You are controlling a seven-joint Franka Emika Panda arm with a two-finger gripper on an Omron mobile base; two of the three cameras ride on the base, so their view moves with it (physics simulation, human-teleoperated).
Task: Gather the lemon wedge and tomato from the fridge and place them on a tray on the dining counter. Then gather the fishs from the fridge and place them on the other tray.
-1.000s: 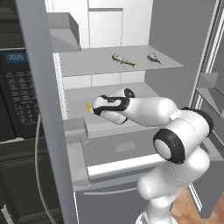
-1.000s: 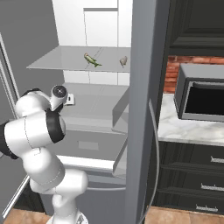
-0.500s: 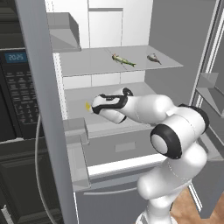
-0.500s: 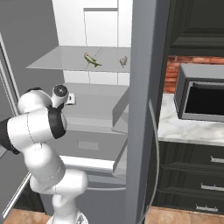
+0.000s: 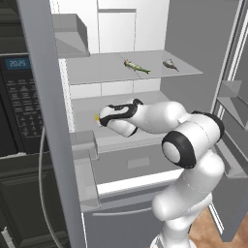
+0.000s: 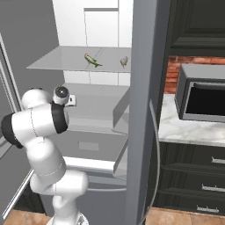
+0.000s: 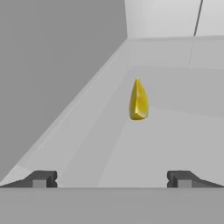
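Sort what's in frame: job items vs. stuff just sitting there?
Job items: lemon wedge on the middle fridge shelf, ahead of the open gripper; two fish on the shelf above.

Just there: microwave on the counter right of the fridge; built-in oven panel on its left.

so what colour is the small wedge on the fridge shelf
Bright yellow wedge, clearest in the hand view.
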